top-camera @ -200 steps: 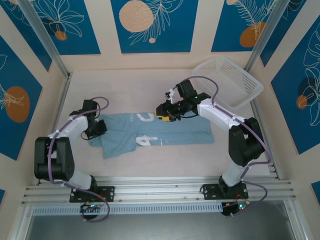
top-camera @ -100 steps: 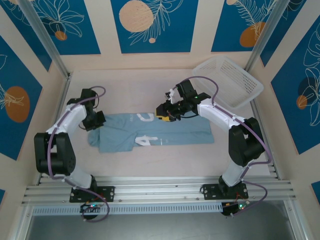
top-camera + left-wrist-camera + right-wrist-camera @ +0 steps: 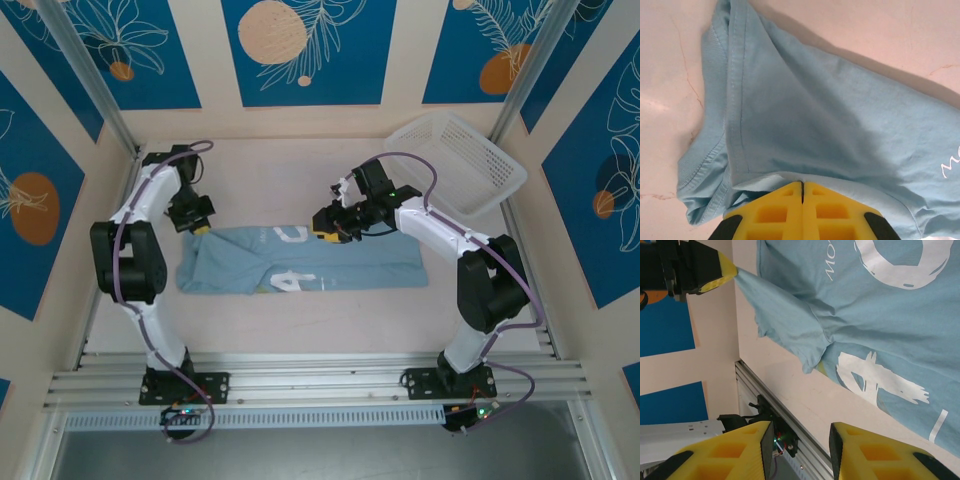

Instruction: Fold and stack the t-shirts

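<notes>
My left hand point(image 3: 802, 187) has its fingers pressed together on a thin fold at the left end of the t-shirt point(image 3: 340, 262), and the cloth runs taut from that pinch. The shirt lies on the surface point(image 3: 300, 170) between the two arms, lettering up, well apart from the basket point(image 3: 455, 160). My right hand point(image 3: 800, 440) hovers over the shirt's far edge, fingers spread, nothing between them. The left bite looks shallow, so I judge a hard pull could slip the cloth free. With nothing pinning the right side, a drag to the left could slide the whole shirt and bunch it instead of smoothing it. Lowering the right hand carelessly could rumple the printed middle
</notes>
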### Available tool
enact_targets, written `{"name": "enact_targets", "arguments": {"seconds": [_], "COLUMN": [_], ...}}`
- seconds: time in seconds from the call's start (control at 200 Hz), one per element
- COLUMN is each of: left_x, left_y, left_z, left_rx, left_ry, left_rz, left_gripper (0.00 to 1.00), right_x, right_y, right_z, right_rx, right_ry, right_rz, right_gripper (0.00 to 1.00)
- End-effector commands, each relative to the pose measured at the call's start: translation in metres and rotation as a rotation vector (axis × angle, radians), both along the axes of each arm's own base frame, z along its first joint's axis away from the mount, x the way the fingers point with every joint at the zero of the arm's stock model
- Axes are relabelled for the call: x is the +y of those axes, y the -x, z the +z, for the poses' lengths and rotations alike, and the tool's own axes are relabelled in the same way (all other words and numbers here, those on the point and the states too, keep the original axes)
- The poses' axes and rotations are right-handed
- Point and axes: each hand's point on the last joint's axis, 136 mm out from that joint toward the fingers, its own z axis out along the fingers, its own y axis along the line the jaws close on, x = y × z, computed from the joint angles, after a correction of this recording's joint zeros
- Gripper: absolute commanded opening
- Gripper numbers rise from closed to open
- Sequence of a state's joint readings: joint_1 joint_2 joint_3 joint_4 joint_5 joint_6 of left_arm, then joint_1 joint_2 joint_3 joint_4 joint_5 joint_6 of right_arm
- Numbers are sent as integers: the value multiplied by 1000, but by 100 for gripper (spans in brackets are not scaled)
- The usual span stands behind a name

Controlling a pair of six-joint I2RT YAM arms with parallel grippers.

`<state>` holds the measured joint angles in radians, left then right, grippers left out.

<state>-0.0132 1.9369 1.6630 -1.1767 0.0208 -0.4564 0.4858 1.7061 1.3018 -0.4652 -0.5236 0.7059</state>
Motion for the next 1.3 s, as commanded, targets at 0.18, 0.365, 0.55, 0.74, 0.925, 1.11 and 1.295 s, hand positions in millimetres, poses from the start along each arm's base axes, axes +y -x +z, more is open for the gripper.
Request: {"name": "enact_targets", "arguments": {"seconds": [0.18, 0.365, 0.55, 0.74, 0.925, 1.11, 1.295], "left_x": [21, 26, 29, 52, 8, -29, -33], "left_y": [-3, -19, -25, -16, 19, 19, 4], "left_z": [-13, -31, -43, 0, 5, -29, -66], "left_rx": [81, 56, 60, -46, -118, -99, -22], "left_ry": [-96, -122, -142, -316, -70, 118, 121], "left_rz": [-31, -48, -14, 78, 223, 366, 428], "left_gripper": [0, 0, 0, 47, 39, 24, 20], "right_x": [-8, -10, -13, -42, -101, -138, -163], "right_y": [8, 7, 7, -3, -17, -30, -43], "right_z": [-3, 1, 5, -4, -40, -76, -109], "right_rx": [30, 3, -29, -40, 36, 115, 185], "right_ry": [19, 11, 4, 77, 245, 410, 584], "right_rz": [-17, -23, -39, -116, -257, -321, -335], "right_gripper": [36, 36, 36, 36, 34, 31, 31]}}
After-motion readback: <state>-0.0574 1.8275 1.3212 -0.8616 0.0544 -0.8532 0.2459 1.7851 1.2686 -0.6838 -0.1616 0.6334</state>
